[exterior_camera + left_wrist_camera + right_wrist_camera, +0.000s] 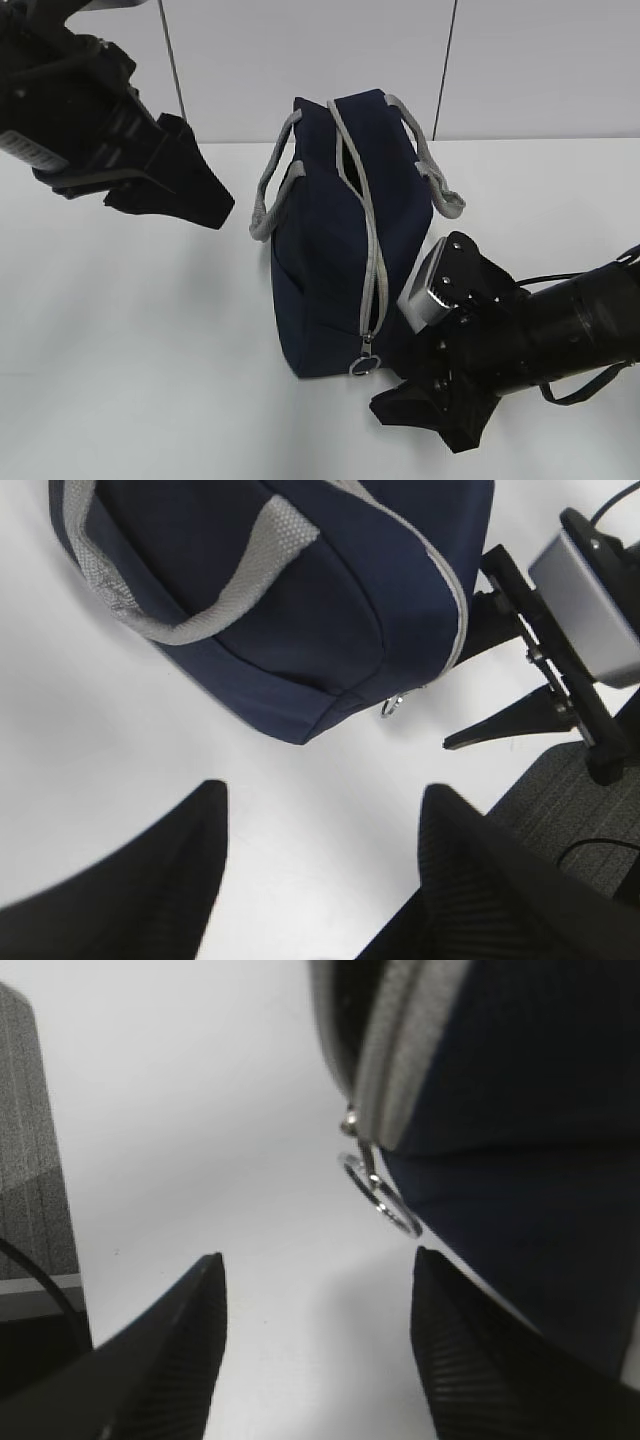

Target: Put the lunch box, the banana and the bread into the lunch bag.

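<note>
The lunch bag (345,240) stands upright near the middle of the exterior view on the white tabletop (130,330), its navy fabric crossed by a grey zipper (372,250) that runs from the top down the near face. The upper part of the zipper gapes a little, showing a dark slit; lower down it looks closed. A metal ring pull (364,365) hangs at the zipper's lower end, close to the tabletop. Two grey strap handles (270,195) droop to either side of the bag's top.

The right gripper (425,415) sits low at the lower right of the exterior view, just beside the bag's bottom corner and a little to the right of the ring pull. In the right wrist view its two dark fingers (170,1350) stand well apart with bare tabletop between them — open and holding nothing — while the ring pull (380,1195) dangles above and between them, not touched.

The left gripper (185,195) hangs in the upper left of the exterior view, raised off the tabletop and apart from the bag, pointing toward its left handle. In the left wrist view its fingers (150,880) are likewise spread with nothing between them, and the bag (300,590) fills the upper part of the frame, beyond the fingertips.
</note>
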### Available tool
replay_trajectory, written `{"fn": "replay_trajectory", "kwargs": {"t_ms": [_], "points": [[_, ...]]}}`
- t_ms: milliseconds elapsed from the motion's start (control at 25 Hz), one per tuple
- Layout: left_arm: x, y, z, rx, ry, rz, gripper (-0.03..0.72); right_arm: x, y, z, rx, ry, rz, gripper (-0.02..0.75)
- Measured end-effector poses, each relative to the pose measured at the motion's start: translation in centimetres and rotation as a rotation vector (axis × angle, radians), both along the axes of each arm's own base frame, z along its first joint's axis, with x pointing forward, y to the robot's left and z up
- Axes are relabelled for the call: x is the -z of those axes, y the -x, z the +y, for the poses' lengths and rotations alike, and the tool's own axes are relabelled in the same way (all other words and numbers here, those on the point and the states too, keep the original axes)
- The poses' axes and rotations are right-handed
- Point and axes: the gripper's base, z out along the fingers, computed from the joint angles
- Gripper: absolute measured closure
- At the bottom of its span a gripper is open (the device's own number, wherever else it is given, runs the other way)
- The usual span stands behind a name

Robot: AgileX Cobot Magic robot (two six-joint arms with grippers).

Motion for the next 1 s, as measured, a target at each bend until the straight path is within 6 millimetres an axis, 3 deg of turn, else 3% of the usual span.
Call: {"fn": "replay_trajectory", "kwargs": {"t_ms": [640, 1000], "points": [[0.0, 0.1, 0.0, 0.003, -0.005, 0.008, 0.266, 2.2, -1.3, 0.2, 0.065, -0.028, -0.039, 0.304], [0.1, 0.1, 0.0, 0.003, -0.007, 0.007, 0.271, 1.8, -1.3, 0.7, 0.053, -0.095, -0.053, 0.304]]}}
